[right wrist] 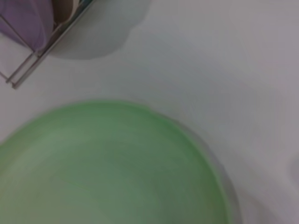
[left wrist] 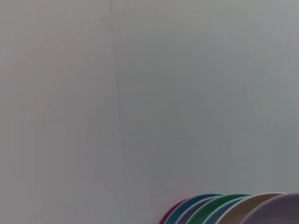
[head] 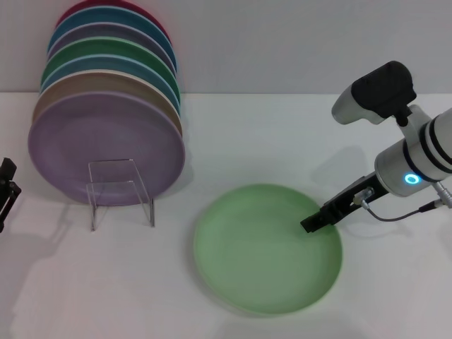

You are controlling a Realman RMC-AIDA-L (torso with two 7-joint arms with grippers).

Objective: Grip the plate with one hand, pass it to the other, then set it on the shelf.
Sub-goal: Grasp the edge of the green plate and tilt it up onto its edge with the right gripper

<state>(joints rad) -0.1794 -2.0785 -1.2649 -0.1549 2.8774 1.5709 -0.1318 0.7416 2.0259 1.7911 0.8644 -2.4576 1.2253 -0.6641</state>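
Observation:
The pale mint-green plate (head: 267,248) lies flat on the white table, right of the shelf; it also fills the lower part of the right wrist view (right wrist: 107,168). My right gripper (head: 311,225), on the arm with the blue glowing ring, reaches down from the right with its tip at the plate's right rim. Whether it touches the rim is unclear. The shelf (head: 120,192) is a small metal wire rack at the left, and one corner of it (right wrist: 42,51) shows in the right wrist view. My left gripper (head: 7,189) sits at the far left edge, partly out of view.
Several coloured plates (head: 106,106) stand upright in a leaning row on the shelf, a lilac one (head: 99,145) at the front. Their top edges (left wrist: 233,210) show in the left wrist view against a plain grey wall (left wrist: 140,93). White table surface (head: 233,134) surrounds the mint plate.

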